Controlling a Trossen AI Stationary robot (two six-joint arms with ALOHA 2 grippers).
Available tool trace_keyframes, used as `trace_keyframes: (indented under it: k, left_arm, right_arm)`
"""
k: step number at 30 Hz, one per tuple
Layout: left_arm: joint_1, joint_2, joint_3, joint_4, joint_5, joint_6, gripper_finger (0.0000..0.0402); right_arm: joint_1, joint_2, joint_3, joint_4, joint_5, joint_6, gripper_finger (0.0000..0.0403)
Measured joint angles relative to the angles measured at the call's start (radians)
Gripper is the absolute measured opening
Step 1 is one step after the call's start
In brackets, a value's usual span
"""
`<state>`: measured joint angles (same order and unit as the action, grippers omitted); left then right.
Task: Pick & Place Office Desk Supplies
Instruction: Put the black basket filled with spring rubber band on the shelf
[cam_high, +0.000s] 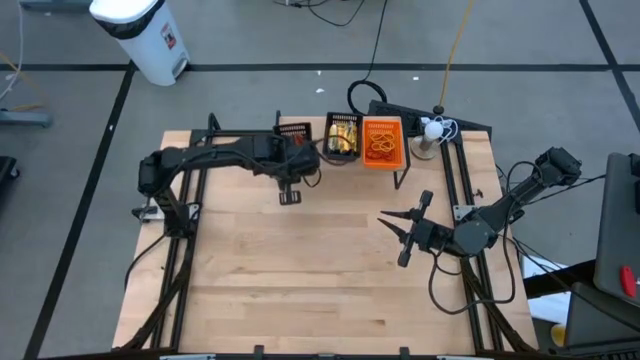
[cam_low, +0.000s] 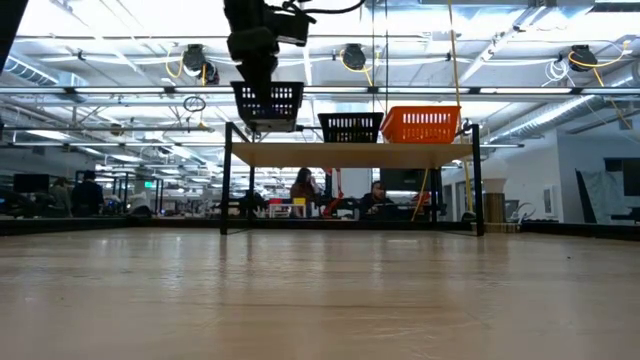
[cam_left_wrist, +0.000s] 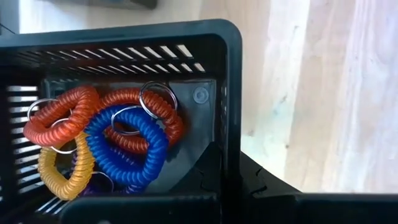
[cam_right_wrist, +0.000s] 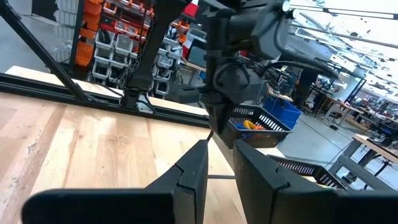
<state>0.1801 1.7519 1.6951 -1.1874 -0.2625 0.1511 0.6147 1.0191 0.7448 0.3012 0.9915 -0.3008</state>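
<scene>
My left fingers (cam_high: 300, 152) hang over the black mesh basket (cam_high: 292, 131); they're shut. Coil loops (cam_left_wrist: 118, 140) in red, orange, blue, yellow sit inside it. Middle basket (cam_high: 343, 135) holds gold pieces, orange basket (cam_high: 382, 142) alongside. My right fingers (cam_high: 402, 231) spread, idle above bare worktop (cam_high: 300, 270).

Seeing pale wooden worktop (cam_high: 300, 260) sitting on grey floor (cam_high: 80, 180) marked with dark tape lines. White bin (cam_high: 140, 35) standing off worktop's far left corner. Three mesh baskets lining far edge on raised shelf (cam_low: 350, 153): black basket (cam_high: 293, 131), second black basket (cam_high: 343, 135), orange basket (cam_high: 382, 142). Low view showing people (cam_low: 340, 200) sitting in room behind, ceiling lights glowing overhead.
</scene>
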Motion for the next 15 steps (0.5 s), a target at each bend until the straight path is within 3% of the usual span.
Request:
trace_keyframes:
  k: [15]
  left_arm:
    - [0.085, 0.008, 0.0, 0.059, 0.037, 0.122, 0.0]
  right_arm:
    - [0.0, 0.0, 0.0, -0.046, 0.0, 0.039, 0.0068]
